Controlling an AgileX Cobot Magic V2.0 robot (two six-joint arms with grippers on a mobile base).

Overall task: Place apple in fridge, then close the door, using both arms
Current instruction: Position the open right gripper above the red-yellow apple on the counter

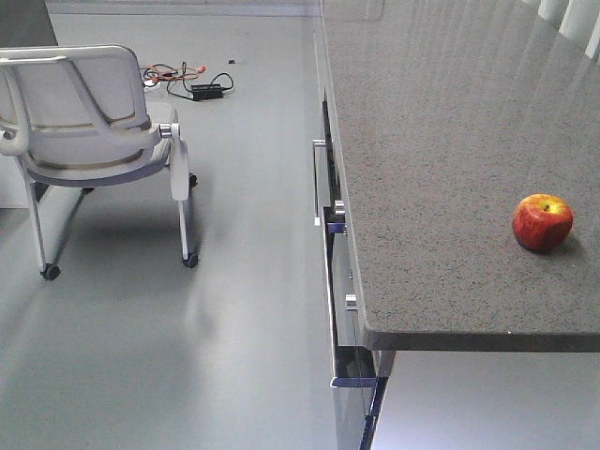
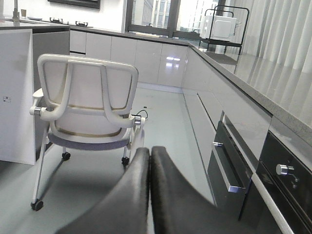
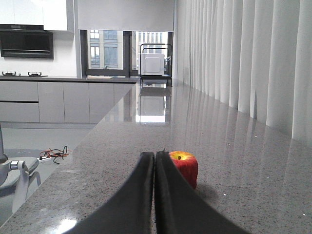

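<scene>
Left claw (image 2: pixel 149 148): the two dark fingers are pressed together with no gap and hold nothing; it hangs above the floor (image 1: pixel 234 300), aimed toward the back of the chair (image 2: pixel 87 97).
Right claw (image 3: pixel 155 153): the fingers are closed flat against each other and grip nothing; it sits low over the surface (image 3: pixel 146 131), with the apple (image 3: pixel 189 166) just past its tips, a little to the right and not touching them.
Floor: pale grey and glossy, filling the left half of the front view.
Surface: a long speckled grey stone counter that runs away toward the windows; its front edge overhangs the cabinet fronts (image 2: pixel 204 92).
Curtains (image 3: pixel 243 63): white and pleated, hanging along the right side of the surface.
Cabinet fronts: light panels below the surface, with a metal bar handle (image 2: pixel 229 168) and a round knob (image 2: pixel 284 169) on a dark glass panel.
Chair: white frame, pale seat, on castors, its back turned to the cameras; it stands on the floor well apart from the surface.
Microwave (image 3: pixel 152 63): white, in a black wire rack at the far end of the surface.
Cables (image 1: pixel 187 82): black and orange leads with a black box, on the floor beyond the chair.
Apple: red with a yellow patch at the stem, upright on the surface, set back from the near edge, far right in the front view; the right claw hides its left side in the wrist view.
</scene>
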